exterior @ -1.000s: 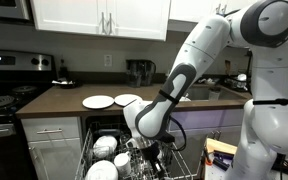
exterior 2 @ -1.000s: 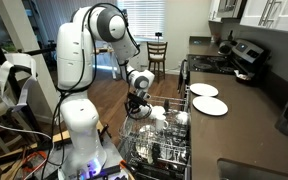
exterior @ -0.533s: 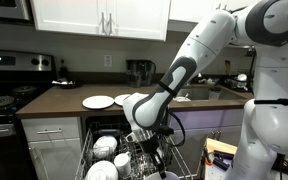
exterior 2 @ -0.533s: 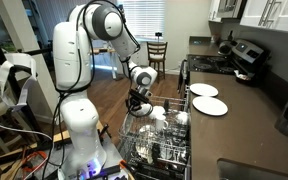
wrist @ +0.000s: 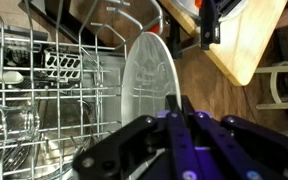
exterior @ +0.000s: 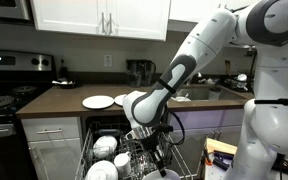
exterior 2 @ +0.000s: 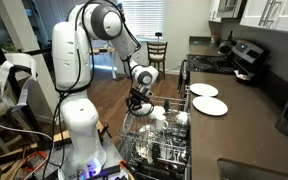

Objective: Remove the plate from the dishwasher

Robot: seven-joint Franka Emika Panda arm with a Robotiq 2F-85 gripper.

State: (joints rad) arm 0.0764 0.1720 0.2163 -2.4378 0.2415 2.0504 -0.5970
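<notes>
Tool (wrist: 180, 118): Robotiq two-finger unit, lowered over the pulled-out rack (exterior 2: 160, 148) of the dishwasher (exterior: 92, 130) in both exterior views. The wrist view shows its dark fingers (wrist: 176, 104) rising from the bottom edge beside the rim of the plate (wrist: 148, 70). The tool is pinching the rim.

Plate: white, round, held tilted in the gripper above the rack's edge, one face turned partly toward the wrist camera, upper rim clear of the wires. Lower rim hidden behind the tool.

Handling, as judged: glazed ceramic or similar. Stiff, fairly heavy for a two-finger pinch, smooth and probably slippery, more so if wet. Liable to chip or break if knocked on the tines or dropped. Best hold is the top rim, one finger on each face, deep enough to stop it swinging. Lift straight up before any turn.

Nearby: white bowls (exterior: 104, 147) in the same rack, beside the tool. Two further plates (exterior: 97, 101) lie flat on the bench (exterior: 59, 101) above, a likely place for this one.
</notes>
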